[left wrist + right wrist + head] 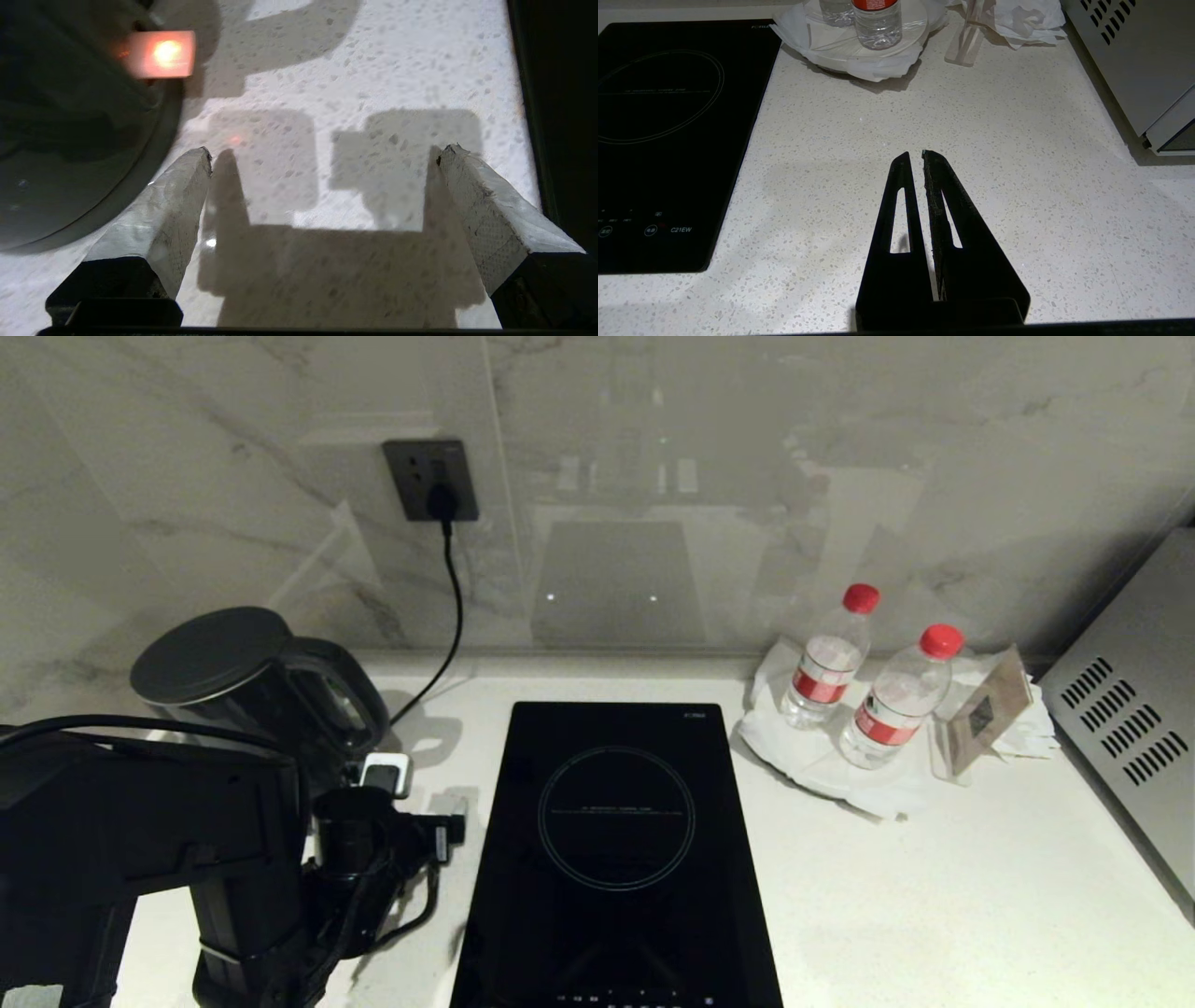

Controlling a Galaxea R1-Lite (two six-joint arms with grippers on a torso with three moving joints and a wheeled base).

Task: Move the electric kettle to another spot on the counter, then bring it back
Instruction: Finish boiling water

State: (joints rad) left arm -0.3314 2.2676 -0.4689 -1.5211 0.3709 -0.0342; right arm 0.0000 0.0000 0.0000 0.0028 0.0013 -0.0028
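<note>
Kettle (70,130) just beside wide-apart left fingers (173,200).

grey-veined marble wall (747,476) with 1 dark socket (430,479), glossy reflections.

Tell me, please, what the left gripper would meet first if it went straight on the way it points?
Probably bare counter: the open left gripper points only slightly downward over it, with the electric kettle just off to one side of that line.

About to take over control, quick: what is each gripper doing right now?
Left gripper: open, holding nothing, over the counter beside the electric kettle.
Right gripper: shut, empty, above bare counter.
</note>
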